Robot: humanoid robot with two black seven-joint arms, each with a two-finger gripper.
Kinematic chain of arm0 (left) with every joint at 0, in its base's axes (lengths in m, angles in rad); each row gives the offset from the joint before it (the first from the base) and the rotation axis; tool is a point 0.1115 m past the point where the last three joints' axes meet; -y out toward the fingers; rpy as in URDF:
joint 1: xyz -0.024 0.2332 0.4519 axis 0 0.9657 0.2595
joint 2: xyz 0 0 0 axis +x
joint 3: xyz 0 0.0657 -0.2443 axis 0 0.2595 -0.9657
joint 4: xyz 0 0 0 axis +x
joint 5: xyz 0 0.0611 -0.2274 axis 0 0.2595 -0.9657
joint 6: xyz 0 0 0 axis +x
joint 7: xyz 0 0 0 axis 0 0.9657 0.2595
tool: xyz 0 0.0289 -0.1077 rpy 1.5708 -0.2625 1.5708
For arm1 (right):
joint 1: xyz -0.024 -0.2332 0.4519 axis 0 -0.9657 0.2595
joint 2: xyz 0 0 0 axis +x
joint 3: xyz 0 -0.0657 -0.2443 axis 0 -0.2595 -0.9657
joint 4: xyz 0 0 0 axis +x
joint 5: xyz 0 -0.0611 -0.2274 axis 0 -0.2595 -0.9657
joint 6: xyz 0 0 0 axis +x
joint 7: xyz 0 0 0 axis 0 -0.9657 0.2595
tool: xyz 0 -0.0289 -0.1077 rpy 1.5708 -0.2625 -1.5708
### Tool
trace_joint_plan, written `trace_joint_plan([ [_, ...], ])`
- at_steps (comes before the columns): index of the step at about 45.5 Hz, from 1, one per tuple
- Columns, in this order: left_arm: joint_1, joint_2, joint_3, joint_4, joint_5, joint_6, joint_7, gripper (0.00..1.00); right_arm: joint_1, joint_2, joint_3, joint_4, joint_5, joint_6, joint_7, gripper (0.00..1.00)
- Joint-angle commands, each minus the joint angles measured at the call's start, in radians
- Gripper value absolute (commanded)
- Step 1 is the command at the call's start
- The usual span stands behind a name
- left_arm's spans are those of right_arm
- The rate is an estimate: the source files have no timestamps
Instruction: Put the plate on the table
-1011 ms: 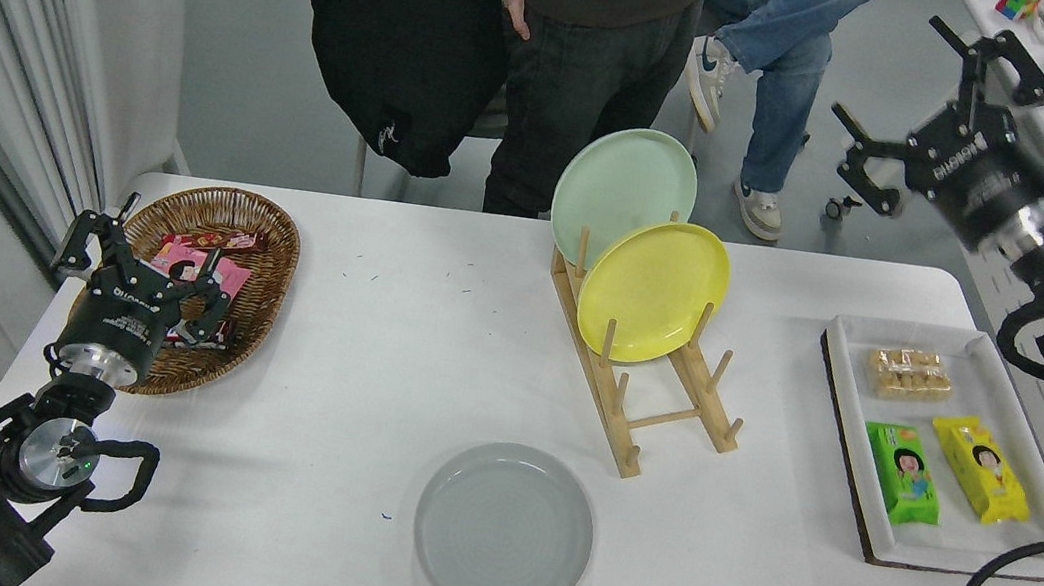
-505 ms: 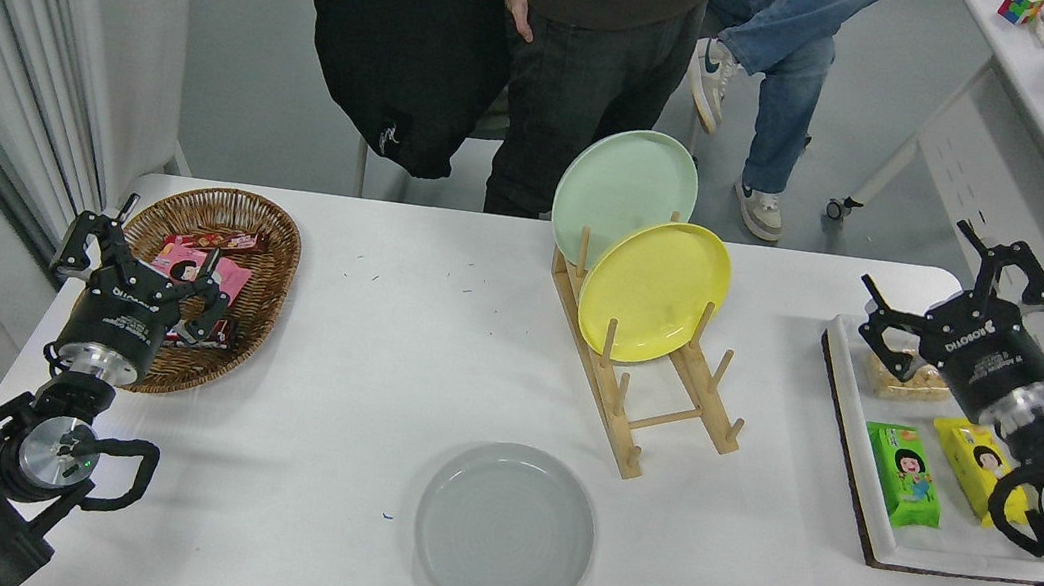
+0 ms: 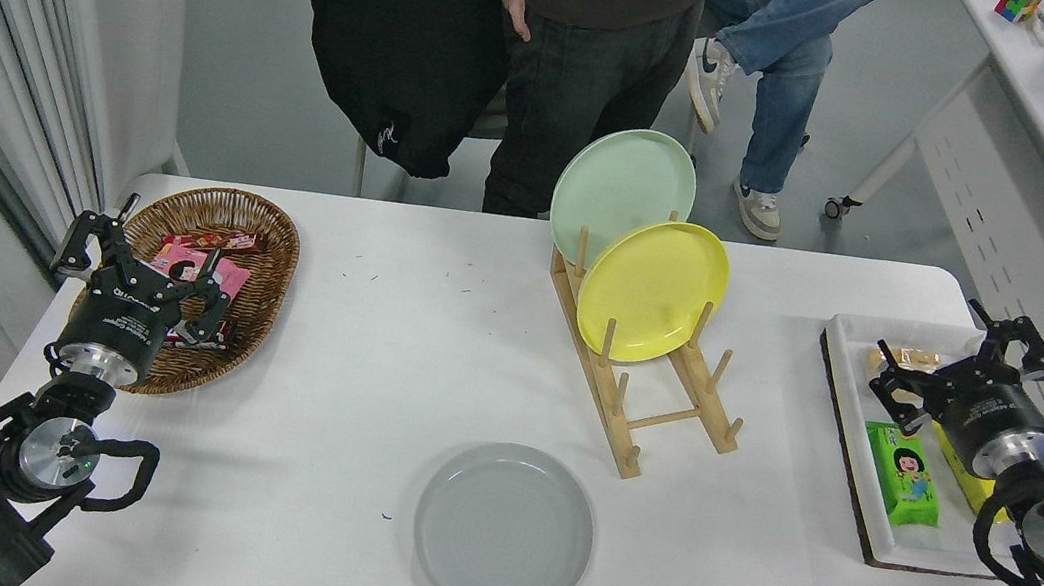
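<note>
The light-grey plate (image 3: 504, 530) lies flat on the white table (image 3: 391, 367) near the front edge, in the middle. Nothing touches it. My right gripper (image 3: 962, 361) is open and empty, low over the white snack tray at the right, far from the plate. My left gripper (image 3: 138, 261) is open and parked at the lower left, over the edge of the wicker basket.
A wooden rack (image 3: 640, 389) holds a yellow plate (image 3: 653, 290) and a mint-green plate (image 3: 624, 185) upright. A wicker basket (image 3: 263, 229) with packets is at the left. A white tray (image 3: 839, 375) with snack packets is at the right. A person (image 3: 583, 59) stands at the far side.
My right arm has come down from high at the upper right and pulled back toward the front, settling over the snack tray. The grey plate and the left arm have not moved.
</note>
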Motion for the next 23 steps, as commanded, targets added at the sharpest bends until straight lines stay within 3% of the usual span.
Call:
trace_joint_plan([
  [1, 0.0, 0.0, 0.0, 0.0, 0.0, 0.0, 0.0, 0.98, -0.003, 0.019, 0.006, 0.014, 0.003, -0.016, 0.001, 0.99],
  [10, 0.0, 0.0, 0.0, 0.0, 0.0, 0.0, 0.0, 0.98, 0.008, 0.022, 0.019, 0.006, 0.002, 0.079, 0.004, 0.99],
  [23, 0.0, 0.0, 0.0, 0.0, 0.0, 0.0, 0.0, 0.98, 0.022, 0.037, 0.022, 0.002, 0.003, 0.076, 0.007, 0.99],
])
